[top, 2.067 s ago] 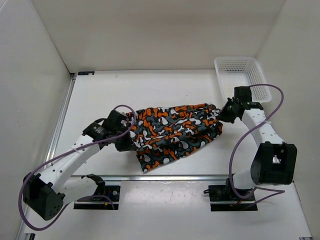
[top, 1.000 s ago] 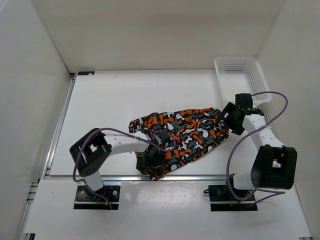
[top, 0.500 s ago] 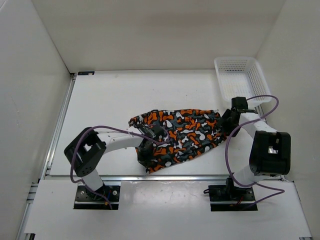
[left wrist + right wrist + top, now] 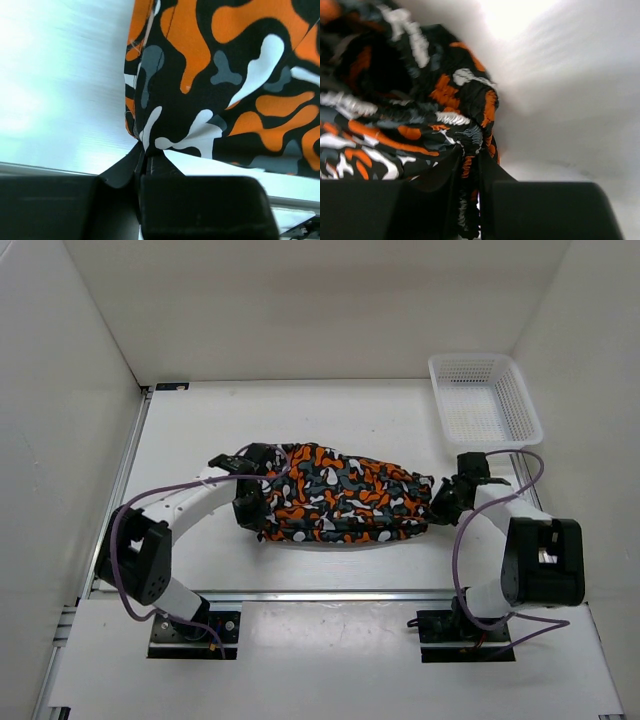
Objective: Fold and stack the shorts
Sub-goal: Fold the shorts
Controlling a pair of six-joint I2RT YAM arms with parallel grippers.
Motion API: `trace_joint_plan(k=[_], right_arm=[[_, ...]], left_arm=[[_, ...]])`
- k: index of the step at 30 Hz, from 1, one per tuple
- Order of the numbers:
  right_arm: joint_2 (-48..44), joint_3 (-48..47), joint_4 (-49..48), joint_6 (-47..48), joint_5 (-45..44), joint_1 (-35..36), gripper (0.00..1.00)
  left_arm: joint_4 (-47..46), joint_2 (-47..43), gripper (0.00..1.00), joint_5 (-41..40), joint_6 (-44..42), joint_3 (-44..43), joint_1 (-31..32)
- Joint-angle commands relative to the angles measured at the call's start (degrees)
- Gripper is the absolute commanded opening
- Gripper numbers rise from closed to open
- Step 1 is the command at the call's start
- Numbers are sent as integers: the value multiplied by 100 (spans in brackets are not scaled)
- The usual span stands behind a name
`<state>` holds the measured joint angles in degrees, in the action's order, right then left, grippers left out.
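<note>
The shorts (image 4: 340, 495) lie mid-table towards the front edge, stretched sideways into a long, bunched band between the two arms. They look folded over on themselves but not neat; I'd say the fold is only part made and no stack has begun.

The left claw (image 4: 252, 512) has the band's left end. Up close, its fingers (image 4: 120, 172) are pressed together with a corner of the hem nipped at the tips. The right claw (image 4: 436, 504) is at the other end, and its close view shows the fingers (image 4: 440, 170) nearly together with the gathered, elastic edge of the cloth caught between them. Gripping both ends at once seems meant to hold the fabric taut, so it can be lifted or laid flat without sagging in the middle.

The table (image 4: 250, 410) beyond the shorts is white. A white mesh basket (image 4: 485, 400) sits at its far right corner, well apart from the cloth and just beyond the right arm.
</note>
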<state>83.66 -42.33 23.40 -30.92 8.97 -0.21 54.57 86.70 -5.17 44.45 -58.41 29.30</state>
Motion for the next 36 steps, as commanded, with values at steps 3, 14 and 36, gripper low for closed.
trace_joint_plan(k=[3,14,36], right_arm=[[-938,190,514,218,421,257,1],[-1545,59,1255,139,-590,328,97],[-34,-100,-117,-55,-466,434,1]], left_arm=[[590,-338,10,-459,-437,-381,-381],[889,-838,98,-116,-542,-960,-592],[-95,2184,12,226,-1017,-2386,-1304]])
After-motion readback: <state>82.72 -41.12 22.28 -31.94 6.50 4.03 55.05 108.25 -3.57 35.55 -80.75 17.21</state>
